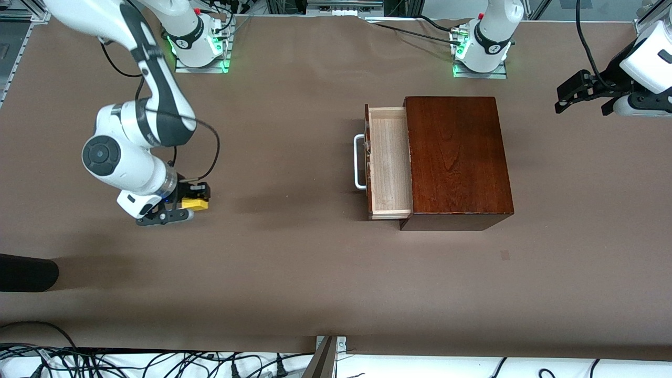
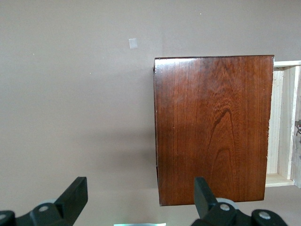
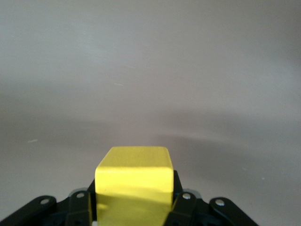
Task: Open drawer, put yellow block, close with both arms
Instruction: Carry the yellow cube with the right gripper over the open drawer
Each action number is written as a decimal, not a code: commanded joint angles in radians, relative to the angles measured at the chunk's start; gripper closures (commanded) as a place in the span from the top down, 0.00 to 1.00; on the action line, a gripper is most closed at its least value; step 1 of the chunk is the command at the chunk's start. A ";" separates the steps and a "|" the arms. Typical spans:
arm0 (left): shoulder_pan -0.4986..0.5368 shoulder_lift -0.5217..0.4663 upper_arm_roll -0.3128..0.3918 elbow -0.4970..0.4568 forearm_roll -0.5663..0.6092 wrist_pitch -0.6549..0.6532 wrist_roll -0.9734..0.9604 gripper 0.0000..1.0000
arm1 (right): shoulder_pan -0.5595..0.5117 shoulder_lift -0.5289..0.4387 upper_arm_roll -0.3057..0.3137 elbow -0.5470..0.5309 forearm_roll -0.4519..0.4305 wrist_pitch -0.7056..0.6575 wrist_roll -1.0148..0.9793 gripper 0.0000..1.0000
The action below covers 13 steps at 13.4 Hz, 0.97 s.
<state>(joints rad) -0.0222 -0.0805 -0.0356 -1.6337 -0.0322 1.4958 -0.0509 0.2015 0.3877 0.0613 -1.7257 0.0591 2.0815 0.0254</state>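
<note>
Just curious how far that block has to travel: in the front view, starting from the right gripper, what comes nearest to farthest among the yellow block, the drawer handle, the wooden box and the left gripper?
1. Yellow block, held in the right gripper.
2. Handle, on the open drawer front.
3. Box, toward the left arm's end.
4. Left gripper, open, waiting at that end.

Robotics lab bench, not a home or shop.

Two white robot arms, right (image 1: 142,105) and left (image 1: 493,31), bolted on metal base plates (image 1: 202,64) with green status lights, on one table (image 1: 294,273) covered in plain brown sheet. Aluminium framing (image 1: 16,13) along the edges, loose black cables (image 1: 157,362) bundled at the edge nearest the front camera. Only props on the table: a wooden box (image 1: 457,157) with a drawer (image 1: 389,163), a yellow block (image 1: 195,202) and a black cylinder. Bare test setup, no furnishing.
</note>
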 commanded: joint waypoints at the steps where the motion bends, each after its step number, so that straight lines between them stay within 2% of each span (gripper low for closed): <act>1: -0.001 0.015 0.002 0.026 0.026 -0.016 0.008 1.00 | 0.027 0.014 0.089 0.153 -0.033 -0.141 -0.012 0.00; 2: -0.001 0.022 0.002 0.031 0.026 -0.013 0.005 1.00 | 0.063 0.016 0.112 0.193 -0.044 -0.164 -0.012 0.00; 5: -0.004 0.031 -0.001 0.057 0.025 -0.031 0.003 1.00 | 0.241 0.052 0.115 0.277 -0.082 -0.164 -0.045 0.00; 8: -0.002 0.031 0.002 0.060 0.025 -0.039 0.005 1.00 | 0.399 0.147 0.115 0.408 -0.128 -0.155 -0.125 0.00; 12: -0.002 0.031 0.000 0.061 0.025 -0.042 0.003 1.00 | 0.565 0.264 0.114 0.572 -0.139 -0.153 -0.196 0.00; 13: -0.004 0.031 0.000 0.061 0.025 -0.042 0.003 1.00 | 0.606 0.299 0.112 0.610 -0.172 -0.146 -0.229 0.00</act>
<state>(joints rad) -0.0221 -0.0671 -0.0329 -1.6132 -0.0314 1.4827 -0.0512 0.7451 0.6028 0.1861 -1.2392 -0.0701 1.9470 -0.1436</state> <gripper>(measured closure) 0.000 0.445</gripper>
